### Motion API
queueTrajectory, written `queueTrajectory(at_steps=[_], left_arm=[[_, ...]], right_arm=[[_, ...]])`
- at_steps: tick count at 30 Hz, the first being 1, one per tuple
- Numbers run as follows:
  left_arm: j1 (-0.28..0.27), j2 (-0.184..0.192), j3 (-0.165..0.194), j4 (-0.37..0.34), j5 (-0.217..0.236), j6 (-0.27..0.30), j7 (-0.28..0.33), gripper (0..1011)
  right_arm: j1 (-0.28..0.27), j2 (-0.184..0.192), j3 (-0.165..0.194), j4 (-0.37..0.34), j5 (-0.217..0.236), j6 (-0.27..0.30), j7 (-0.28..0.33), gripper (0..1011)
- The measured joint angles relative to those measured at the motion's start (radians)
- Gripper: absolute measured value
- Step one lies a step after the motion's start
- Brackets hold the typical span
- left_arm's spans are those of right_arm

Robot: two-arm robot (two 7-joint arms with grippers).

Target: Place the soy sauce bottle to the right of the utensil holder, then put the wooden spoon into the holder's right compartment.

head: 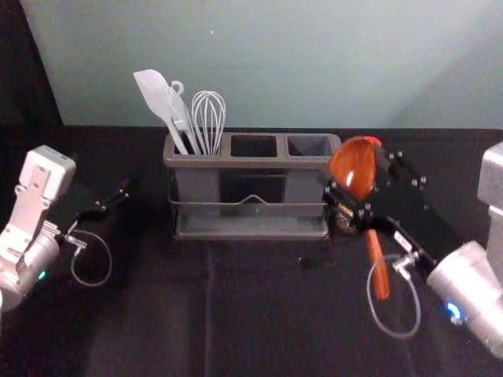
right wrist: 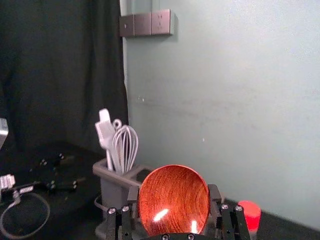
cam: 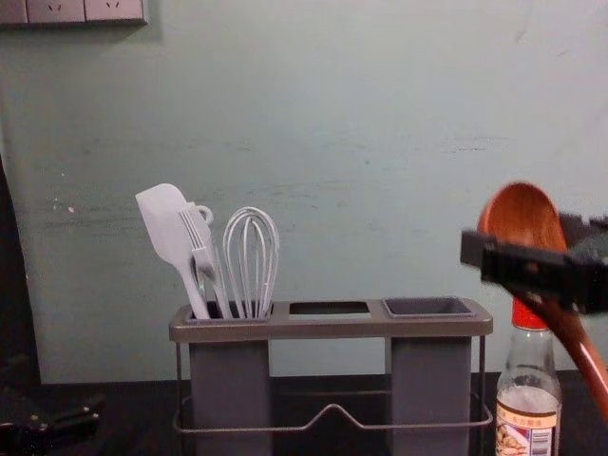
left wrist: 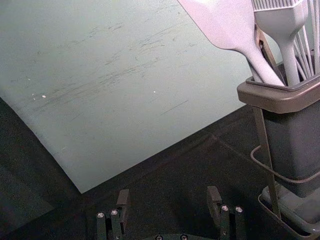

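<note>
My right gripper (head: 354, 174) is shut on the wooden spoon (head: 380, 271) just around its bowl; the handle hangs down, slanting in the chest view. In the right wrist view, the bowl (right wrist: 173, 200) lies between the fingertips of the right gripper (right wrist: 173, 194). The soy sauce bottle (cam: 527, 413), red-capped, stands right of the utensil holder (cam: 332, 328), partly behind the spoon and gripper in the head view. Held above the table, the spoon is right of the holder's empty right compartment (cam: 429, 307). My left gripper (head: 114, 203), also the left gripper (left wrist: 169, 202), stays parked open at the left.
A white spatula (cam: 169, 223), a brush (cam: 201, 249) and a whisk (cam: 251, 256) stand in the holder's left compartment. Behind the black-covered table (head: 157, 314) rises a pale green wall (head: 275, 63). Each arm has a looped cable near its gripper.
</note>
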Motion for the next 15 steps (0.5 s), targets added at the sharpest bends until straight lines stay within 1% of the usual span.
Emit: queueTrajectory(at_steps=[6,7,10,11,12,13,15], left_arm=[[0.0,0.0,0.0,0.0,0.0,0.0,0.0,1000],[0.0,0.0,0.0,0.0,0.0,0.0,0.0,1000],[0.0,0.0,0.0,0.0,0.0,0.0,0.0,1000],[0.0,0.0,0.0,0.0,0.0,0.0,0.0,1000],[0.0,0.0,0.0,0.0,0.0,0.0,0.0,1000],[0.0,0.0,0.0,0.0,0.0,0.0,0.0,1000],[0.0,0.0,0.0,0.0,0.0,0.0,0.0,1000]], right_arm=[[0.103,0.016,-0.015,0.037,0.012,0.01,0.015,838],[0.141,0.017,-0.019,0.058,0.024,0.009,0.025,838],[0.204,0.016,-0.027,0.094,0.043,0.007,0.04,838],[0.237,0.014,-0.032,0.116,0.054,0.002,0.049,838],[0.256,0.013,-0.035,0.129,0.061,0.001,0.054,838],[0.297,0.011,-0.041,0.155,0.075,0.001,0.066,838],[0.335,0.009,-0.048,0.182,0.087,0.001,0.077,838]])
